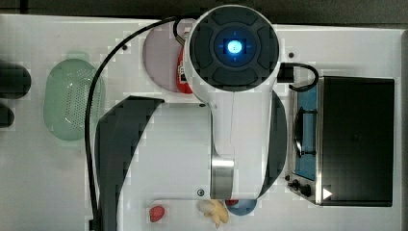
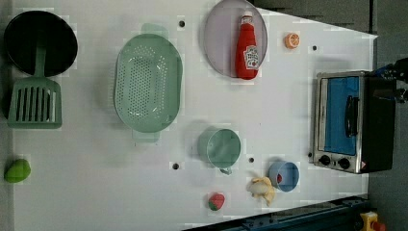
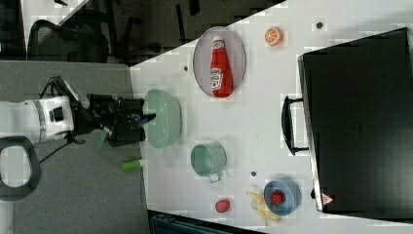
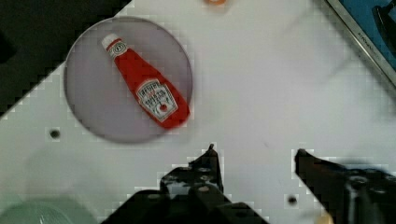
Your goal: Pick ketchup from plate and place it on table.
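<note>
Approach step: pincer [image 4: 254, 156] wide, empty above bench [image 4: 280, 84]; next, descend onto ketchup [image 4: 147, 88] lying on plate [image 4: 88, 107], at ten o'clock.

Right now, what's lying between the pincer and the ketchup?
Nothing: in the wrist view, bare white table separates the open pincer from the ketchup lying on the plate.

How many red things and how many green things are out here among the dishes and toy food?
Red: 3 (ketchup, strawberry, piece in blue bowl)
Green: 4 (basket, spatula, cup, fruit)
Total: 7
</note>
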You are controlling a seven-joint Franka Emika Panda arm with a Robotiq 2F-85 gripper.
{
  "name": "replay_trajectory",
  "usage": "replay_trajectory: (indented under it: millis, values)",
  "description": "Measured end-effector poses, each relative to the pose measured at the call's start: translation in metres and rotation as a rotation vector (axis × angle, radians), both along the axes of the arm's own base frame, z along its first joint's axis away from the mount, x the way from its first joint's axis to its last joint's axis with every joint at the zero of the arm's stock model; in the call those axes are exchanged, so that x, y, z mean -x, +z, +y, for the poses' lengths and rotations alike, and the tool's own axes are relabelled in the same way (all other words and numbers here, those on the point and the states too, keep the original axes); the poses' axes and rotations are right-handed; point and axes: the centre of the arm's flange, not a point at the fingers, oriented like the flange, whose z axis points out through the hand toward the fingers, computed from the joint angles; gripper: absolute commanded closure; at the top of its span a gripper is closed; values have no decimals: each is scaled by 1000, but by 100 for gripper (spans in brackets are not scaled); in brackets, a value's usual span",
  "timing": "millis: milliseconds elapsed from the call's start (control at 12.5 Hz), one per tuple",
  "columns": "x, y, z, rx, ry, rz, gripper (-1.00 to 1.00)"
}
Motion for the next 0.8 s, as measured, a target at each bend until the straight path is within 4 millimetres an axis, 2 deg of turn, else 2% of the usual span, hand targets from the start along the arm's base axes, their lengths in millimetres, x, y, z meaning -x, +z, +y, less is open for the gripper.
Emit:
replay_trajectory:
  millis: [160,240,320,480,560,640,800]
  values:
    - [48,-14,-6,-8,-21,137,-80]
    - [65,-9,-12,-9,-35,156,-100]
    - [72,3,-17,-10,-46,136,-100]
    - [69,27,-18,-8,-51,57,-100]
    - [65,32,-18,-7,-49,32,-100]
    - [58,31,-15,-4,-43,16,-100]
    - [39,11,-9,-5,-29,6,-100]
